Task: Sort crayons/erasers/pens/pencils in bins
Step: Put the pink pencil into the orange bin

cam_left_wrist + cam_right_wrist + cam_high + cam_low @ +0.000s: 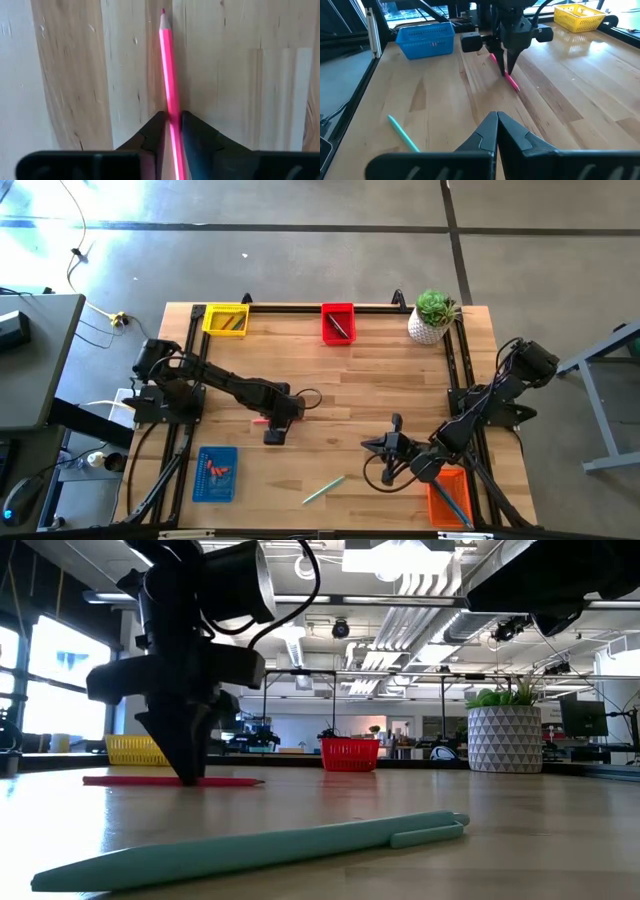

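A pink pencil [167,60] lies flat on the wooden table, left of centre. My left gripper [172,119] points down over it, closing on it about midway along; the low view shows the fingers [190,765] reaching down to the pencil [230,781]. My right gripper [496,117] hovers shut and empty above the table at the near right [372,445]. A teal pen [323,490] lies near the front edge. The yellow bin [225,318] and red bin [337,323] stand at the far edge, the blue bin [215,473] near left, the orange bin [450,500] near right. My left gripper is closing on the pencil's shaft [171,107] between its two fingers, one on each long side, about midway along. The fingers come from above, pointing down. The pencil lies level on the table, its sharpened tip [163,12] pointing away from the fingers.
A white plant pot [432,318] stands at the far right corner. Black rails [290,308] frame the table's edges. The blue bin holds small items, the red and orange bins each hold a stick-like item. Bare wood lies between the two grippers.
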### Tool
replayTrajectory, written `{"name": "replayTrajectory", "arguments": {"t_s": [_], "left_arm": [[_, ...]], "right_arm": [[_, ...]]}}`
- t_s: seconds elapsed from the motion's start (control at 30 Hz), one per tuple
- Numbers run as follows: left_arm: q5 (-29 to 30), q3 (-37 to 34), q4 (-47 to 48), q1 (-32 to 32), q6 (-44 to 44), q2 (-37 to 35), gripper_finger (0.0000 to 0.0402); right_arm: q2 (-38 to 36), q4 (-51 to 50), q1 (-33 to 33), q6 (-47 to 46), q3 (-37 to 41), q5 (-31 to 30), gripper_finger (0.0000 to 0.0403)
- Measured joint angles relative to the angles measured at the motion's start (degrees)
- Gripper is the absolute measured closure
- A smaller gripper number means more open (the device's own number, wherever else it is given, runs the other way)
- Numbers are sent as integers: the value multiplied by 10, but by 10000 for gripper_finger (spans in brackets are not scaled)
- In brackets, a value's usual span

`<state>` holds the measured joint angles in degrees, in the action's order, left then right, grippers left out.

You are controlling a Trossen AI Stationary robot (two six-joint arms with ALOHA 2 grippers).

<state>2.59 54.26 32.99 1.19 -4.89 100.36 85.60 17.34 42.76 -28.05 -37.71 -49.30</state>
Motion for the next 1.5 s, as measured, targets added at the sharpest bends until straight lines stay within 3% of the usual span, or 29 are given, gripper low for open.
{"name": "replayTrajectory", "arguments": {"t_s": [0.37,0.77,1.03,1.3,1.5], "left_arm": [[-10,0,13,4,1,-1,396],[-37,-3,-7,15,-33,-9,401],[-54,-3,-58,25,-46,-9,400],[-69,-3,-89,33,-54,-9,400],[-49,-1,-95,54,-51,-21,400]], "right_arm": [[0,-3,0,0,0,0,403],[1,-9,0,-12,0,2,403],[84,43,-23,-96,0,10,400],[187,197,-86,-92,0,112,333],[207,213,-117,-88,0,134,274]]}}
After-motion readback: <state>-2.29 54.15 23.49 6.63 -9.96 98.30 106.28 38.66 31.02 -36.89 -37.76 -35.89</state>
